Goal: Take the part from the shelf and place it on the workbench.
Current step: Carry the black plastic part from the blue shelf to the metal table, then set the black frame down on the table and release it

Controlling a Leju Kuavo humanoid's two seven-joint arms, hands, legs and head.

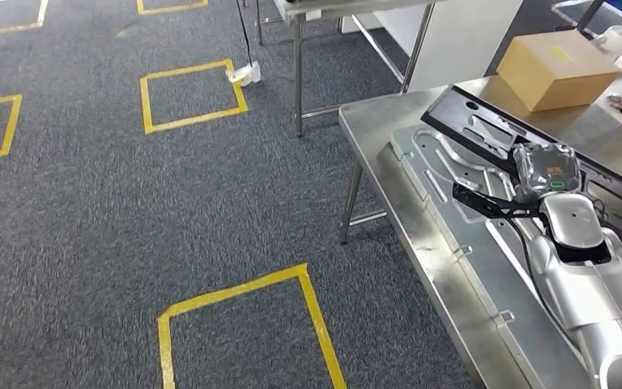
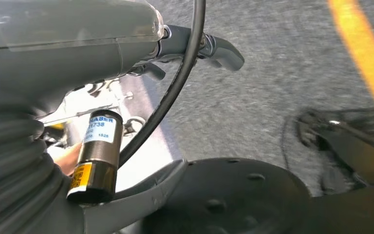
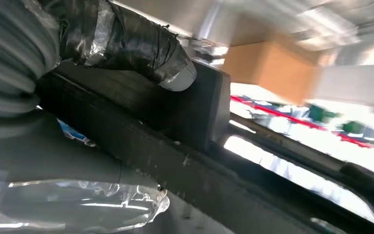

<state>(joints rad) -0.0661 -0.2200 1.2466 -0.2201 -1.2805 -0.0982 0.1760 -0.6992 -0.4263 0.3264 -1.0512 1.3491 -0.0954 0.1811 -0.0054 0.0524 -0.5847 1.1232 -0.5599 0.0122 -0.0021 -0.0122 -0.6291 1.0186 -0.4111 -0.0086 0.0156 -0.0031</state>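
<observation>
Black part [image 1: 494, 130]: long axis running far-left to near-right, lying over desk [image 1: 389, 121] at right. Right robot hand [image 3: 126, 44] apparently grips its middle, thumb on top. Left robot hand [image 2: 195, 46] low over carpet, open and empty.

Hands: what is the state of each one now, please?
Left hand: open and empty.
Right hand: holding the black part over the workbench.

cardboard box [image 1: 556, 69], yellow floor tape [image 1: 190, 96], grey carpet [image 1: 89, 211]
</observation>
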